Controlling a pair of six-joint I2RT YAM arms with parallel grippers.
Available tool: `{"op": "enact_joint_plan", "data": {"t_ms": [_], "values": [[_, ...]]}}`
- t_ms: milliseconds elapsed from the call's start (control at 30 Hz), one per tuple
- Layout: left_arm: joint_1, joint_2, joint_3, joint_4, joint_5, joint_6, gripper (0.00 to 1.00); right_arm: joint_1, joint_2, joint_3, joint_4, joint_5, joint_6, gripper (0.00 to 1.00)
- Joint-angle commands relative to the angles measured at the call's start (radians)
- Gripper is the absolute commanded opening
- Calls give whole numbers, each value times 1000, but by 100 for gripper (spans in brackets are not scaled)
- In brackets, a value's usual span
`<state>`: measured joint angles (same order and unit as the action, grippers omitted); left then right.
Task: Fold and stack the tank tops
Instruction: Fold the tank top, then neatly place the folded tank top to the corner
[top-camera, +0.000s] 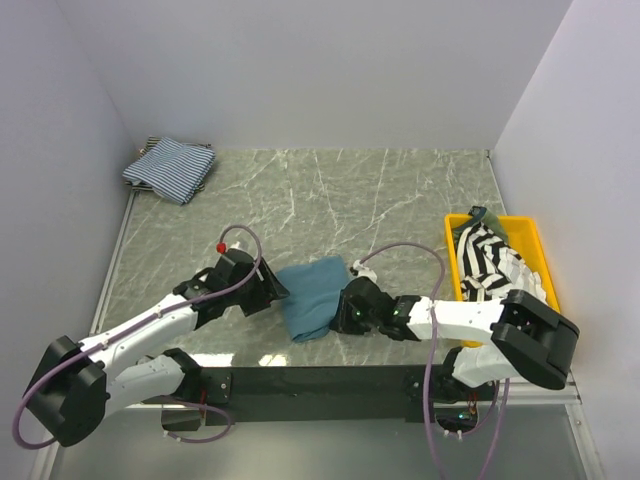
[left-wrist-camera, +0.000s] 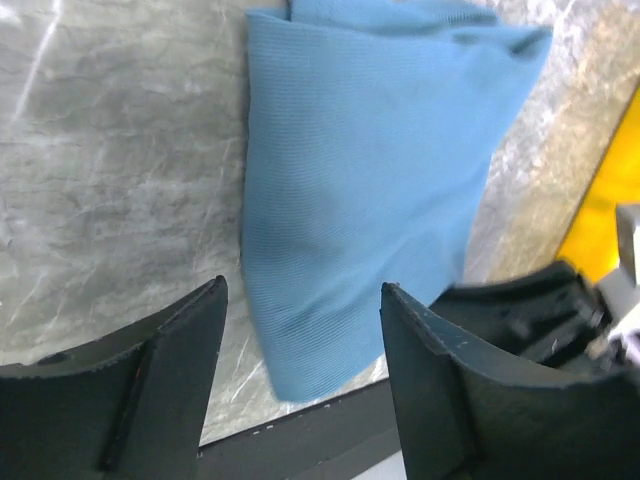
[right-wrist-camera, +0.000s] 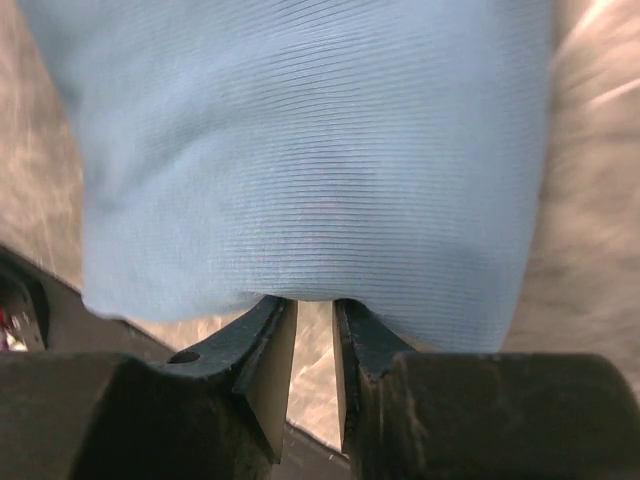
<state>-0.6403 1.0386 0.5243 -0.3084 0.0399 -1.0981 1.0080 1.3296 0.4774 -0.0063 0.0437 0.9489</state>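
The teal-blue tank top (top-camera: 312, 295) lies folded on the marble table near the front edge; it also shows in the left wrist view (left-wrist-camera: 360, 180) and the right wrist view (right-wrist-camera: 300, 150). My left gripper (top-camera: 275, 290) (left-wrist-camera: 303, 290) is open at its left side, its jaws wide apart and empty. My right gripper (top-camera: 345, 305) (right-wrist-camera: 314, 300) is at its right edge, its jaws nearly together with the tips hidden under the cloth hem. The fine blue-and-white striped top (top-camera: 170, 168) lies folded at the back left. The black-and-white striped top (top-camera: 490, 260) and a bit of the olive-green one (top-camera: 478, 214) are in the tray.
A yellow plastic tray (top-camera: 535, 245) stands at the right edge of the table, also seen in the left wrist view (left-wrist-camera: 610, 200). The black base rail (top-camera: 320, 380) runs just in front of the teal top. White walls close in the back and sides.
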Motion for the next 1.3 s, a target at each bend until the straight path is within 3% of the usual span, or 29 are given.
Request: {"op": "enact_joint_plan", "data": {"t_ms": [0,167,367,500,767,1067,1267], "values": [[37,-28,-47,98,103,20,69,-75,-3,-26,-1,27,-39,27],[108,-19,-115,192,186,17,71,-68,-85,-34,-29,1,-59,26],[139,61,-109,258,180,27,71,124,-153,94,-225,123,-88,34],[149,129,-92,294,166,46,71,187,-63,264,-294,231,-168,42],[153,253,-60,328,137,50,71,279,202,487,-285,340,-384,50],[157,342,-35,318,77,34,66,345,387,552,-345,400,-388,52],[157,416,-3,333,72,29,62,362,414,555,-366,416,-358,56]]}}
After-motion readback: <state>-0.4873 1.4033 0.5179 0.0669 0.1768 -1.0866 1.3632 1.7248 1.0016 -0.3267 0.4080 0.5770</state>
